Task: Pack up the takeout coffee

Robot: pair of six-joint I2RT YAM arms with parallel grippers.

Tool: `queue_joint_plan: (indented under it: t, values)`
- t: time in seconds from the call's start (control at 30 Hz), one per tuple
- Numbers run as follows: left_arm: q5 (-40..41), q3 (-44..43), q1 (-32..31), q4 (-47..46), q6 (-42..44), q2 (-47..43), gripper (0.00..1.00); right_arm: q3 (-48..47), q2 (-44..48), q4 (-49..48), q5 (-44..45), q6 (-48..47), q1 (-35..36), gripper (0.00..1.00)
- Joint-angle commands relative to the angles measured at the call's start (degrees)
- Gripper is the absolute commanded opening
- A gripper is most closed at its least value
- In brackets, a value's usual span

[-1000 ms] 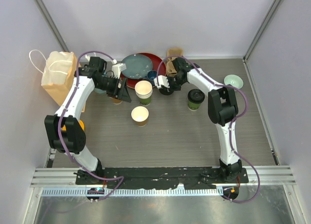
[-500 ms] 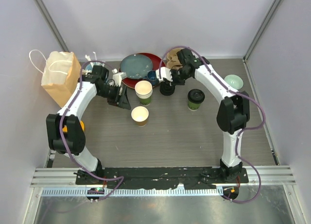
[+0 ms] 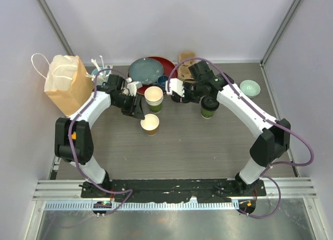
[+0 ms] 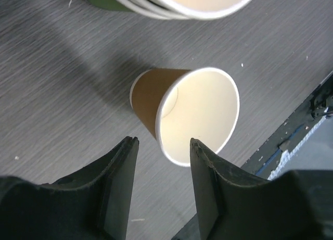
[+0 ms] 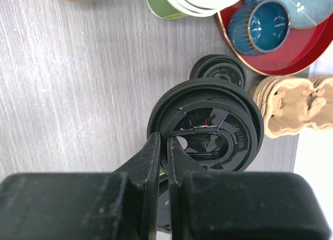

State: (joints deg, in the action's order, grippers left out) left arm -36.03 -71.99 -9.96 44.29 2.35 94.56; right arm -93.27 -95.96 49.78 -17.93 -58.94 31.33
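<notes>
A tan paper bag (image 3: 65,84) stands at the left of the wood-grain tabletop (image 3: 182,146), with a light-blue cup of white stirrers (image 3: 100,68) just beside it. At the back, a blue-grey plate (image 3: 145,71) lies on a red plate (image 3: 165,64), and a small dark-blue cup (image 3: 163,81) sits at its edge. A stack of nested paper cups (image 3: 154,98) stands in front of them. Brown pulp cup carriers (image 3: 186,58) lie near the wall, and a mint-green bowl (image 3: 250,87) sits well off to the right.

Am seeing grey wood-grain table (image 3: 197,146) sitting between pale lavender walls (image 3: 171,21); aluminium rail (image 3: 57,189) running along near edge.

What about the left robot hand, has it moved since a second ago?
Yes. The left gripper has slid toward the brown cup, which stayed put, and away from the paper bag.
</notes>
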Motion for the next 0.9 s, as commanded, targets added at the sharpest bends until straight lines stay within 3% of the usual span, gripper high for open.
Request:
queue_joint_plan:
  t: [0.0, 0.23, 0.63, 0.87]
  values:
    - [3.0, -1.0, -1.9, -3.2, -0.3, 3.3, 0.48, 3.1, 5.6, -1.6, 4.0, 6.6, 0.9, 0.01]
    - [4.9, -2.0, -7.9, -1.7, 1.2, 4.9, 0.48, 7.6, 11.8, -2.2, 5.4, 8.0, 3.3, 0.01]
    - [-1.0, -6.5, -14.8, 0.6, 0.6, 8.9, 0.48, 12.7, 16.7, 1.7, 2.5, 10.8, 7.5, 0.01]
    - [-3.1, -9.8, -12.3, 5.2, 3.3, 5.6, 0.66, 9.0, 12.5, 9.5, -0.3, 7.3, 12.6, 0.01]
